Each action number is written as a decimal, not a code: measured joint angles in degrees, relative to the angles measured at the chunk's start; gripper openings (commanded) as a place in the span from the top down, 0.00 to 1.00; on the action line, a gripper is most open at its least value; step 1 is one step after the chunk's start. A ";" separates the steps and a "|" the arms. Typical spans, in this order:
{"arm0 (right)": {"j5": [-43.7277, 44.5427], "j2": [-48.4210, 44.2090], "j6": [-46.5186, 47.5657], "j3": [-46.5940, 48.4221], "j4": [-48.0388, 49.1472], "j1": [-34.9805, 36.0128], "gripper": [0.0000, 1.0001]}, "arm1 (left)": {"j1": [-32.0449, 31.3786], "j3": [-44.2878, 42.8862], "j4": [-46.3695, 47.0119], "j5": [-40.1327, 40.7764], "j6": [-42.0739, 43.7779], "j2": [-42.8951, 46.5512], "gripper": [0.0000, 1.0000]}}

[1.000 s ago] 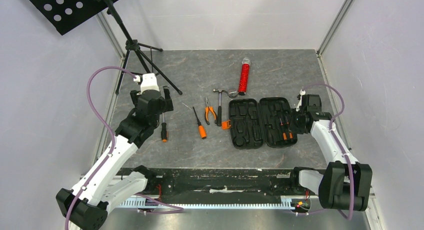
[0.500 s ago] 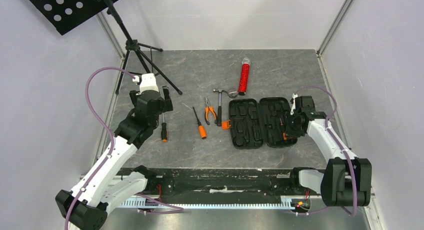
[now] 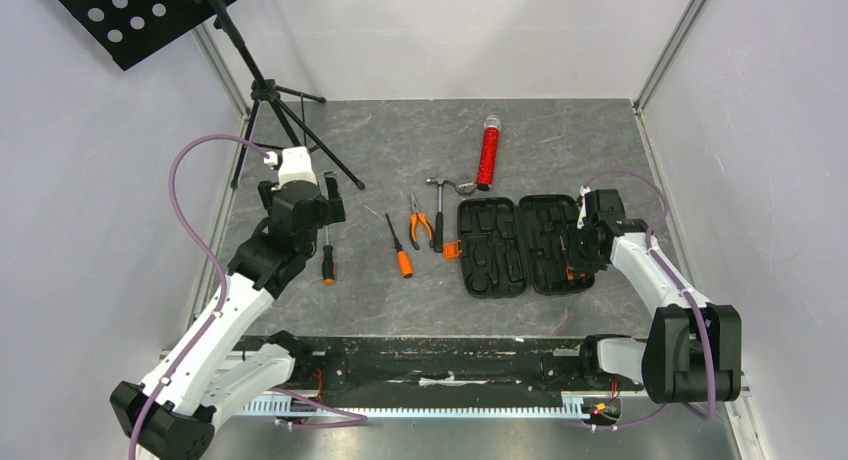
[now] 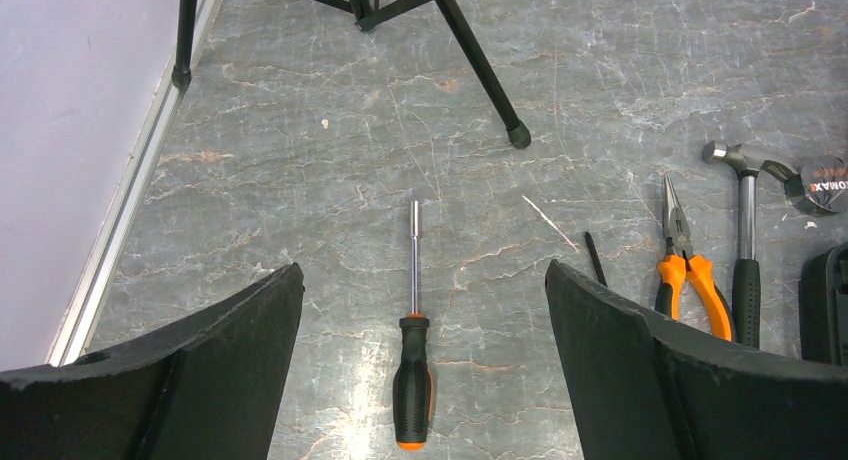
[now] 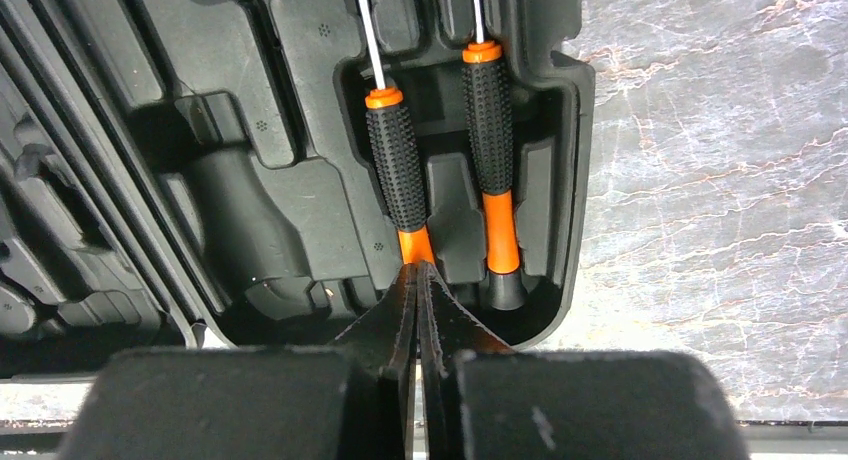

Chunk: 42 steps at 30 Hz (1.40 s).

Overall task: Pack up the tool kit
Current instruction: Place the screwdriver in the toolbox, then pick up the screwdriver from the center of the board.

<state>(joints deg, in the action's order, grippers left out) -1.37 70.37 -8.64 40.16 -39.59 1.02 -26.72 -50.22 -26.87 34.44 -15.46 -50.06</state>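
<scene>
The black tool case lies open at the table's middle right. Two orange-and-black screwdrivers sit side by side in slots of its right half. My right gripper is shut with nothing between its jaws, and its tips touch the orange end of the left screwdriver; it shows over the case's right edge in the top view. My left gripper is open above a screwdriver that lies on the table. Another screwdriver, the pliers and the hammer lie left of the case.
A red tube lies behind the case. A black tripod stand stands at the back left, its feet near my left gripper. A thin metal bit lies between the screwdrivers. Walls close the left, right and back.
My right gripper has moved only a little, still over the case's right edge, onto the stowed screwdrivers. The left arm has barely moved.
</scene>
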 measured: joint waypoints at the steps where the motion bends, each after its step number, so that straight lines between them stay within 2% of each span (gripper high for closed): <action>1: 0.22 0.15 -0.02 0.00 0.02 0.00 1.00 | 0.00 0.00 0.00 0.02 0.00 0.00 0.04; 12: 1.03 2.62 -1.05 -1.66 2.49 0.00 1.00 | 0.02 0.00 0.00 0.24 0.07 0.00 0.04; 23: 1.36 7.61 -1.20 3.45 -1.31 0.02 1.00 | 0.22 0.07 0.00 0.70 1.27 0.22 0.04; 28: 0.66 8.48 0.00 7.43 -3.13 0.13 0.92 | 0.42 0.07 0.02 1.07 1.64 0.35 0.04; 31: -0.44 8.31 1.03 13.49 -2.95 0.26 0.82 | 0.42 0.11 0.02 1.05 1.64 0.48 0.04; 35: -1.84 5.64 1.75 18.53 1.29 1.99 0.58 | 0.42 0.35 0.02 1.07 1.64 0.94 0.04; 39: -3.10 1.62 1.73 17.18 6.21 7.32 0.41 | 0.42 0.39 0.00 0.98 1.64 1.18 0.04; 42: -4.31 -2.62 0.96 10.47 12.41 11.19 0.25 | 0.42 0.39 0.00 0.44 1.64 1.20 0.04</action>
<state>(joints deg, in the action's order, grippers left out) -5.67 67.75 -7.68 50.63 -27.18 12.21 -26.30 -49.82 -26.87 34.87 -13.82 -48.86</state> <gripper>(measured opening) 0.626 0.960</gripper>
